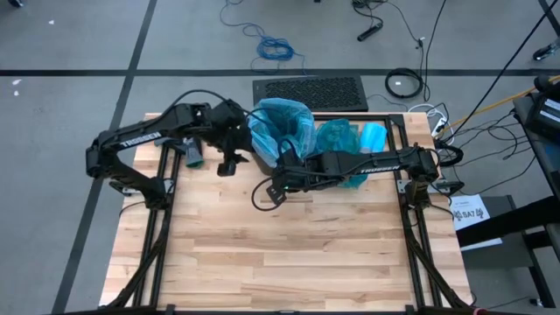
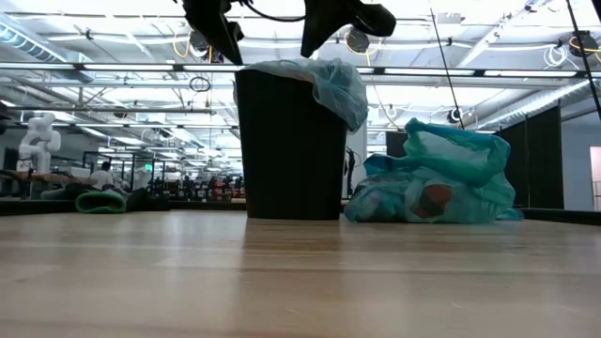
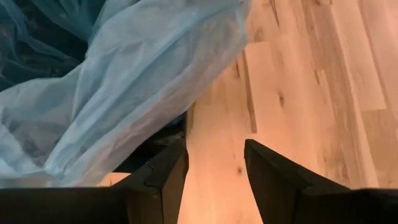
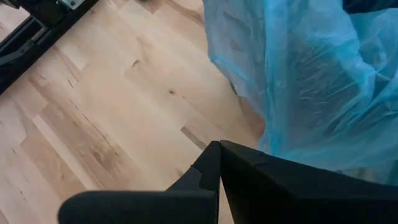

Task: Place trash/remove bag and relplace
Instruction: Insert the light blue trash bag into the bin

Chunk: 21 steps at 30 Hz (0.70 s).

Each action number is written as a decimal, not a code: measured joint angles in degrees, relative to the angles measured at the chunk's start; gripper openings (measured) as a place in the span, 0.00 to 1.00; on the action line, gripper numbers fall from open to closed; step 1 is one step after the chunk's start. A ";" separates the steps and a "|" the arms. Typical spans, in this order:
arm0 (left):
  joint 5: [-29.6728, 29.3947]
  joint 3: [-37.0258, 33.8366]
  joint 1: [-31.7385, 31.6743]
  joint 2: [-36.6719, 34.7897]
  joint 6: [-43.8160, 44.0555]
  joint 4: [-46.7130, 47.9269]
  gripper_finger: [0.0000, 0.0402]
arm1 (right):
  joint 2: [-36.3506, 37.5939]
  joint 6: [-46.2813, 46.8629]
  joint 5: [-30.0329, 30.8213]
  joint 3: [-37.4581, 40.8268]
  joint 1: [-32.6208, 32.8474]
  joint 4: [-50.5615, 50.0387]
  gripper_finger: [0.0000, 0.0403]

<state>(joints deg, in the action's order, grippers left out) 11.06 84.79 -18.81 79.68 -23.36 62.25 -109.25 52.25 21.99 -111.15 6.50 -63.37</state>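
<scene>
Thin pale-blue crinkly liner [image 1: 282, 122] draped over black square bin [image 2: 289, 145]: we judge it light, slippery; pinch rim w/ left fingers [image 3: 163, 180] apart at 9 o'clock; right fingers [image 4: 249, 171] together.

Bare table [image 1: 289, 254] up front; bin [image 2: 289, 150] and bag [image 2: 441, 183] crowding the back.

Overhead, table-level, wrist cams; bin [image 2: 291, 141] shared, prob.
</scene>
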 joint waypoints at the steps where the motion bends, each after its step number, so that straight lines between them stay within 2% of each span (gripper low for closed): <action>1: -0.01 0.00 0.21 -0.21 0.20 -0.03 0.41 | 0.00 -0.23 -0.25 0.00 0.00 -0.01 0.00; 7: -3.16 0.00 0.66 -1.68 -3.40 -1.73 0.41 | 0.00 -0.69 -1.40 0.00 0.00 -0.02 0.00; 12: -7.25 0.00 1.09 -1.67 -10.94 -3.22 0.41 | 0.00 -0.66 -1.41 0.00 0.00 0.24 0.00; 17: -13.76 0.00 1.40 0.80 -16.52 -4.18 0.41 | 0.00 -0.50 -1.43 0.00 0.00 0.33 0.00; 21: -15.33 0.20 1.34 3.29 -16.62 -6.78 0.40 | 0.00 -0.49 -1.52 0.00 0.00 0.56 0.00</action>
<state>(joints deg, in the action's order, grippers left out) -4.27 84.99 -17.47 82.97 -39.98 55.47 -109.25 51.76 20.47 -111.15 6.50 -62.82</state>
